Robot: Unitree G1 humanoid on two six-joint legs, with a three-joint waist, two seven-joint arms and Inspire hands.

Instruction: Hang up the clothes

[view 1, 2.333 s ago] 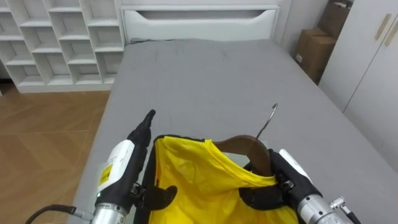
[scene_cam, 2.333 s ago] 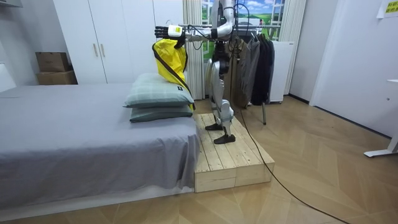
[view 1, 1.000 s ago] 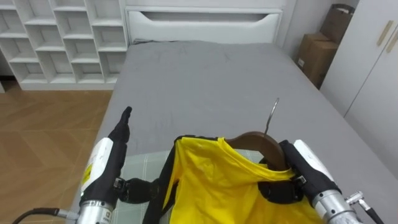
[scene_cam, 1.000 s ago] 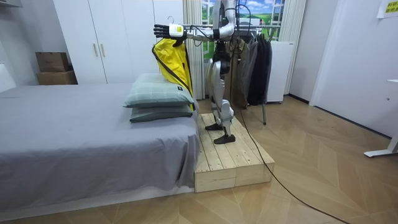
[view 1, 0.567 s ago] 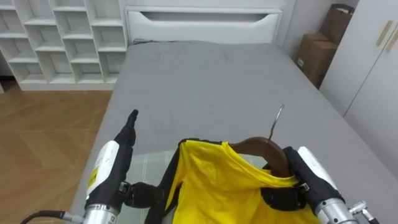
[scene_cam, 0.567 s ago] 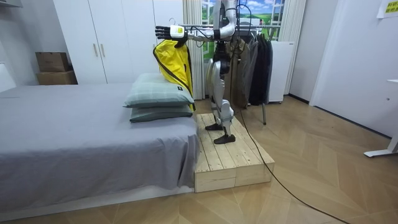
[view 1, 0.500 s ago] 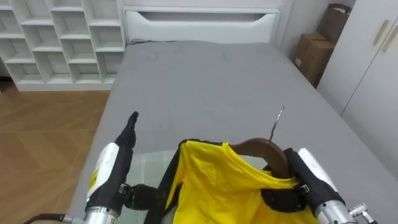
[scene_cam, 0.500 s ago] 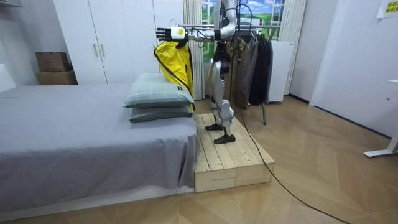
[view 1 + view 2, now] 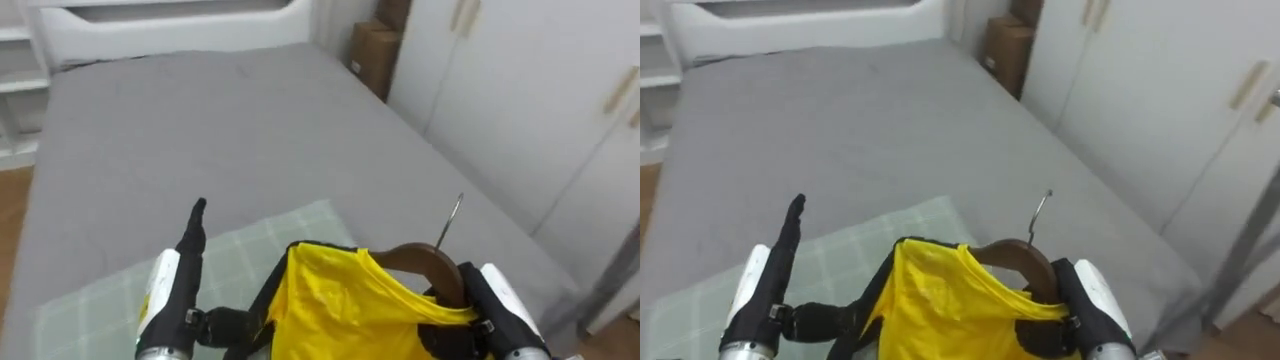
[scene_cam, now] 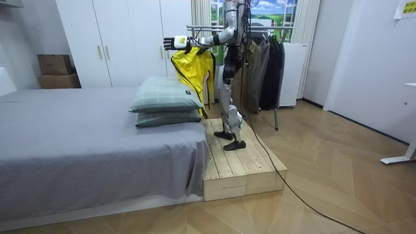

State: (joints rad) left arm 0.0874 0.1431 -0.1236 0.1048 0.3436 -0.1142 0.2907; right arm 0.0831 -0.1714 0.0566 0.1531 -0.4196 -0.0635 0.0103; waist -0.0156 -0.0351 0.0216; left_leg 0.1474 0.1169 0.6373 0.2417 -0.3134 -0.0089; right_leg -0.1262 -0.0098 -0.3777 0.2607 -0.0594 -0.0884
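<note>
Over the pillow (image 9: 120, 290), now turned rightward, right hand (image 9: 455, 335) clasps the hanger (image 9: 420, 258); left hand (image 9: 190, 240) straight-fingered.

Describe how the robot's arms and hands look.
The left hand has a long white shell with a yellow label on it, and slim black fingers and a black thumb. The right hand has the same white shell and a black thumb. Both join silver metal wrists.
</note>
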